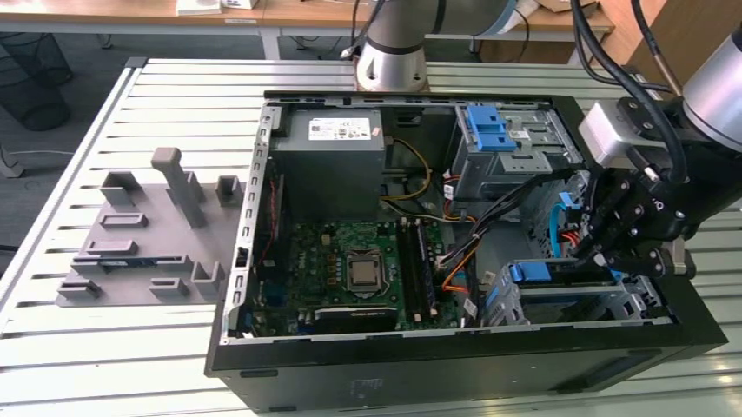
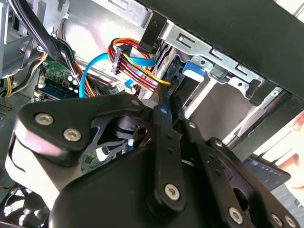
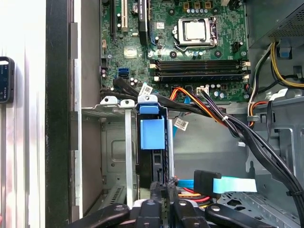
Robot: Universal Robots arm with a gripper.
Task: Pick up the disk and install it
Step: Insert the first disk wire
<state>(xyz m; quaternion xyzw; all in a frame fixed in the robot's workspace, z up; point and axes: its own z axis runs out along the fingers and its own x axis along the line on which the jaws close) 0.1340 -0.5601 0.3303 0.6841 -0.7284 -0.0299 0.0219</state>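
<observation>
In the exterior view, an open computer case is seen lying on a slatted tabletop, with a grey moulded fixture beside it on the exterior view's left. Inside the case, a grey power supply box is placed at the far end, a green motherboard below it, and a blue latch piece on the upper drive cage. The black hand is lowered into the case on the exterior view's right, just above the lower drive cage, where the blue tab of the disk is seen standing in its slot. In the second wrist view, the hand is shown from behind, its fingers drawn close together with almost no gap; whether anything is pinched between them cannot be told. Beyond the fingertips a blue tab of the disk is seen under a silver metal bracket, next to a bundle of coloured wires and a light blue cable. In the first wrist view, the disk is seen seated upright in the drive cage, its blue carrier tab facing the camera and its dark body below. The hand is narrowed just beside the near edge of the disk, and contact cannot be confirmed. The motherboard is seen beyond, with black cables running across the cage.
</observation>
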